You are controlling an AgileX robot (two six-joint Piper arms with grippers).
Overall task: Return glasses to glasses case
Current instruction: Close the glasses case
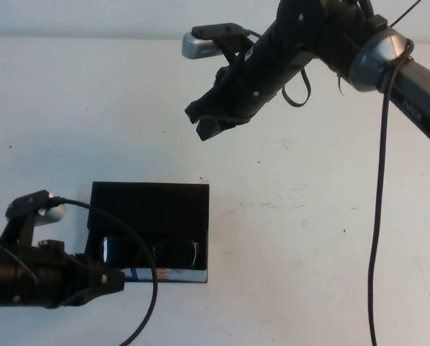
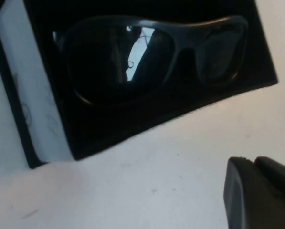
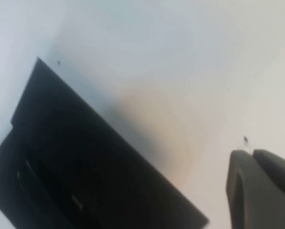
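Note:
The black glasses case [image 1: 150, 205] lies open on the white table, lid flat behind it, white printed side facing front. The dark glasses [image 1: 151, 251] lie inside the case; they fill the case in the left wrist view [image 2: 147, 57]. My left gripper [image 1: 117, 280] is shut and empty, just off the case's front left corner, low over the table. My right gripper [image 1: 206, 121] is shut and empty, raised above the table behind the case. The right wrist view shows the case's lid [image 3: 85, 162] below it.
The white table [image 1: 308, 231] stretches all round the case. A black cable [image 1: 377, 216] hangs down from the right arm at the right side. A cable loops from the left arm across the case's front.

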